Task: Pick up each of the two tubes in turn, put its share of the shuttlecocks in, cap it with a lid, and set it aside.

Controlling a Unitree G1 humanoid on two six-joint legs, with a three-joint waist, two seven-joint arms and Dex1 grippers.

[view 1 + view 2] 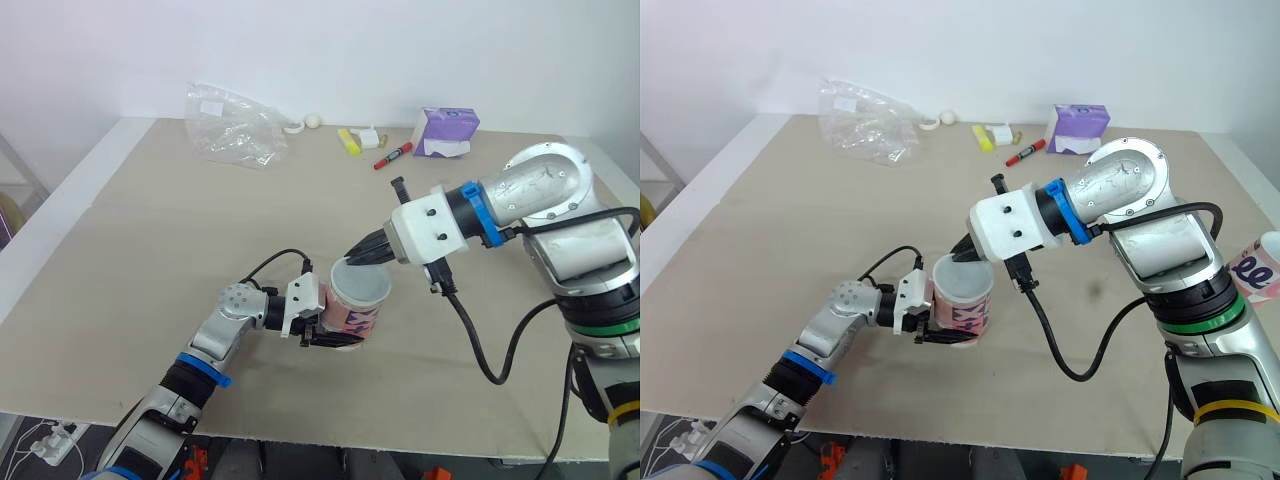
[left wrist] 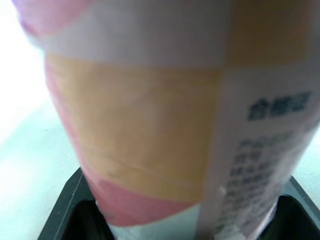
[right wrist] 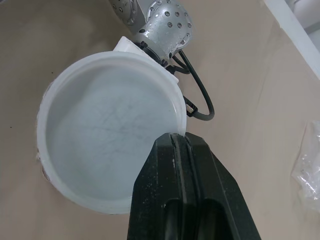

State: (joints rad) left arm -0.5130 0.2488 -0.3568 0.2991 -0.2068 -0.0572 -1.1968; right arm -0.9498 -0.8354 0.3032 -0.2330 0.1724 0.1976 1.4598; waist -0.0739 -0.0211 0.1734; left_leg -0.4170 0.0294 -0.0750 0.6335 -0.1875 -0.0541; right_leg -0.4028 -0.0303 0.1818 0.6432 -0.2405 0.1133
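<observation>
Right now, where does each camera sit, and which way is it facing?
Left and right eye: on the head, looking forward and down over the table; both arms show, left tool gripping the tube, right tool shut at the lid's edge.
Left wrist: on that wrist, along its fingers, against the tube's wall.
Right wrist: on that wrist, down past its shut fingers onto the lid; left arm beyond.
Shared: eyes and right wrist both show the lid.

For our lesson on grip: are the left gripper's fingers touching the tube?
Touching: the left eye view shows the left gripper clamped on the tube.
</observation>
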